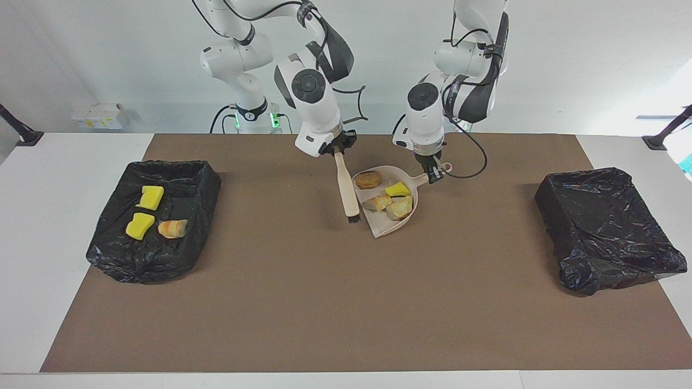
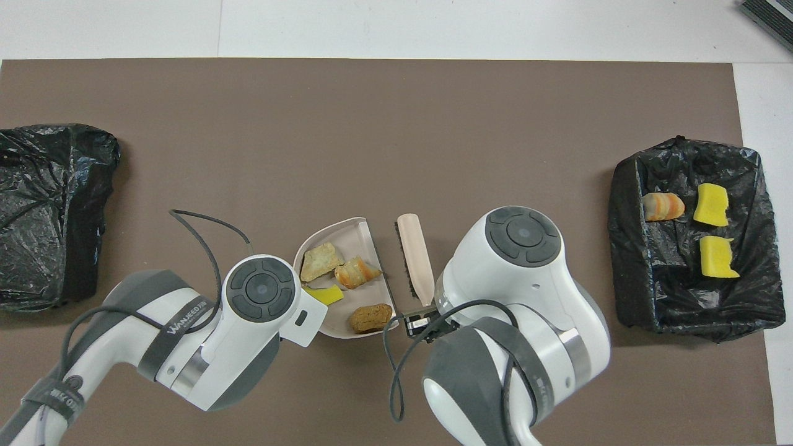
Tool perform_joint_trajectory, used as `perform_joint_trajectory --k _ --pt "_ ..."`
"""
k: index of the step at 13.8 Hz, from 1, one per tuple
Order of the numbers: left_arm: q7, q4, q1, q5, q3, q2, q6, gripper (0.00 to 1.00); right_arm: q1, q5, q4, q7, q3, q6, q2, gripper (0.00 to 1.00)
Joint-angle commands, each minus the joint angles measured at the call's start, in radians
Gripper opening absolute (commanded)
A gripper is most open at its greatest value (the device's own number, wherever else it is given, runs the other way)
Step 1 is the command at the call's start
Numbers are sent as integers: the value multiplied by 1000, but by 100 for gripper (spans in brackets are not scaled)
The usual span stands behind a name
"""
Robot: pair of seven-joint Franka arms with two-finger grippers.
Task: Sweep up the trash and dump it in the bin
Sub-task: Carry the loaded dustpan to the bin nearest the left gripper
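The beige dustpan (image 1: 383,228) lies on the brown mat in the middle of the table. In it lie several trash chunks: a brown one (image 1: 368,180), a yellow one (image 1: 398,189), an orange striped one (image 1: 377,203) and a tan one (image 1: 400,208). My left gripper (image 1: 431,172) is shut on the dustpan's handle. My right gripper (image 1: 336,147) is shut on the handle of a beige brush (image 1: 346,186), whose dark bristles stand beside the dustpan's open edge. The overhead view shows the brush (image 2: 416,257) next to the dustpan (image 2: 367,230); my left gripper is hidden there under its wrist.
A black-lined bin (image 1: 200,178) at the right arm's end holds two yellow chunks (image 1: 150,197) and an orange striped one (image 1: 173,228). A second black-lined bin (image 1: 605,227) stands at the left arm's end with nothing showing in it.
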Motion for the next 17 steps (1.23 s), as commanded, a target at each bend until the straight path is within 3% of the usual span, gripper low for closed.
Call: perform_joint_trajectory --k 1,4,8,17 --pt "99 54 51 -10 -1 3 -11 0 6 -77 -4 14 14 -77 -51 0" --pt "162 63 136 -10 2 -32 -11 0 80 -82 -30 151 24 -53 -82 0" --pt "400 133 313 -10 2 -67 -40 0 137 -82 -76 253 25 79 -84 0" --pt "820 360 731 -4 2 -11 -60 0 356 -119 -90 560 24 332 126 0"
